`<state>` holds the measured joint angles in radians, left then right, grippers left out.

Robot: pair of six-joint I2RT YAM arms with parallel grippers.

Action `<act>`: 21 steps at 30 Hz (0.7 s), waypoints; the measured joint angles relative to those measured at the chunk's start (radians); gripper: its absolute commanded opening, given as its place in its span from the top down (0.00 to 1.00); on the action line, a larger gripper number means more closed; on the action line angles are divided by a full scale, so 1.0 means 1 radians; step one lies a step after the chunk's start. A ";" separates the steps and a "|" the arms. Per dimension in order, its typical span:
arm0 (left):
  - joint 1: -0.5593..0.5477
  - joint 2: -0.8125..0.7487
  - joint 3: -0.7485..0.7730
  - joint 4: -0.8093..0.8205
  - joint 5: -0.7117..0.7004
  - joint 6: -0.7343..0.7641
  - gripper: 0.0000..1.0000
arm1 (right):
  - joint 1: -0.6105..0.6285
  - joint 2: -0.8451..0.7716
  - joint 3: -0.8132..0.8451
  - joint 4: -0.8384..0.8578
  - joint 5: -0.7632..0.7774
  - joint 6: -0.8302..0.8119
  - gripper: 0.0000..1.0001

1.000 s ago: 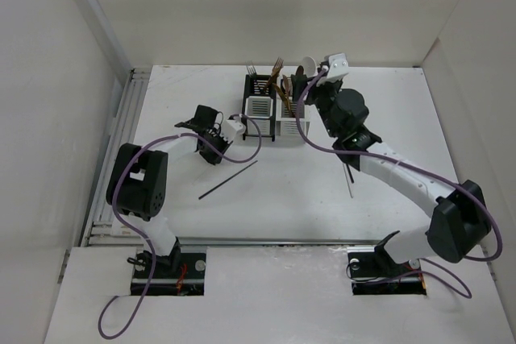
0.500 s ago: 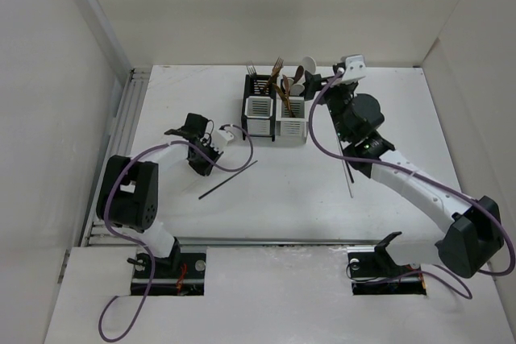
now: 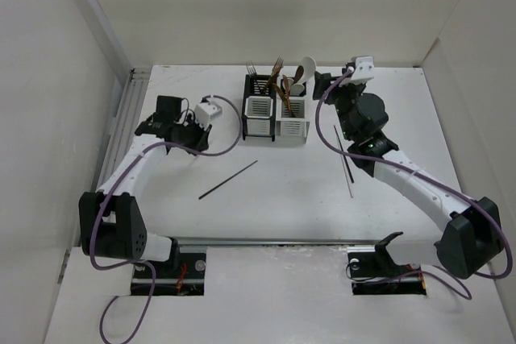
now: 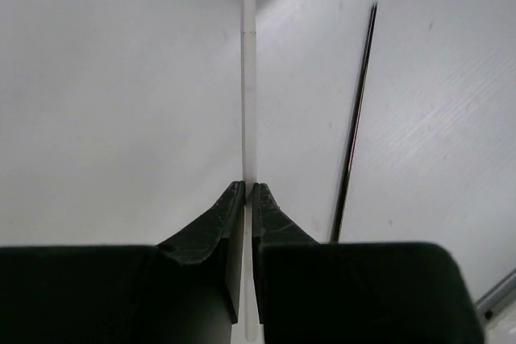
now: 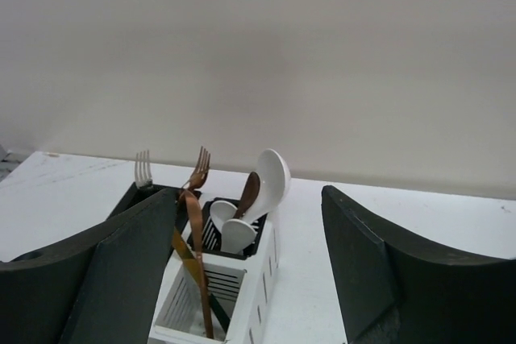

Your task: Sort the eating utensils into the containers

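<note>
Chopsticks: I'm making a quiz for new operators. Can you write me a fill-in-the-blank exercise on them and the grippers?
1. The left gripper is shut on a thin ___ chopstick.
2. The black chopstick lies flat on the ___.
3. The right gripper has its jaws ___, holding nothing.
Missing words: white; table; open.

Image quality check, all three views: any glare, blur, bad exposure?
Top external: even diffuse light, soft shadows, no glare; the mid-table black chopstick stands out on the white table. Left wrist: the white chopstick is low-contrast against the table; fingers of the left hand are near-black. Right wrist: fingers of the right hand are dark and soft; the white holder is in focus.
</note>
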<state>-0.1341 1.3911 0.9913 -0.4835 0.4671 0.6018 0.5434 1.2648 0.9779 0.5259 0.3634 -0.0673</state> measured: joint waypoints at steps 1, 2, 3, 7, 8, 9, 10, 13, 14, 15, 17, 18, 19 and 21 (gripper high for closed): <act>0.006 -0.007 0.031 0.006 0.025 -0.010 1.00 | -0.010 0.010 0.000 0.000 -0.002 0.011 0.23; 0.010 -0.009 0.058 0.022 0.050 -0.025 1.00 | -0.020 0.022 0.001 0.000 -0.005 0.020 0.23; 0.013 -0.010 0.086 0.043 0.077 -0.044 1.00 | -0.026 0.034 0.002 -0.001 -0.006 0.025 0.23; 0.008 -0.009 0.164 0.214 0.166 -0.162 1.00 | -0.040 0.096 0.016 -0.003 -0.011 0.042 0.23; 0.002 -0.004 0.180 0.272 0.178 -0.198 1.00 | -0.042 0.109 0.021 -0.003 -0.011 0.048 0.23; -0.003 0.003 0.197 0.336 0.190 -0.234 1.00 | -0.047 0.122 0.024 -0.003 -0.011 0.055 0.23; -0.011 0.013 0.210 0.401 0.199 -0.272 1.00 | -0.055 0.132 0.028 -0.004 -0.011 0.065 0.23; -0.038 0.090 0.272 0.637 0.220 -0.395 1.00 | -0.089 0.153 0.035 -0.003 -0.008 0.091 0.23; -0.045 0.124 0.292 0.710 0.226 -0.432 1.00 | -0.099 0.158 0.036 -0.003 -0.005 0.098 0.23; -0.055 0.162 0.313 0.774 0.232 -0.469 1.00 | -0.110 0.158 0.036 -0.006 -0.002 0.103 0.23; -0.074 0.240 0.347 0.896 0.240 -0.537 1.00 | -0.126 0.159 0.036 -0.019 0.008 0.111 0.24; -0.082 0.272 0.351 0.943 0.242 -0.570 1.00 | -0.131 0.159 0.036 -0.034 0.019 0.116 0.25; -0.092 0.302 0.352 0.993 0.244 -0.603 1.00 | -0.132 0.159 0.036 -0.042 0.025 0.117 0.25; -0.111 0.359 0.351 1.078 0.248 -0.665 1.00 | -0.132 0.159 0.036 -0.072 0.044 0.120 0.25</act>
<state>-0.2451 1.7496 1.3422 0.5941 0.7151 -0.0635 0.4114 1.4235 1.0138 0.4538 0.4076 0.0528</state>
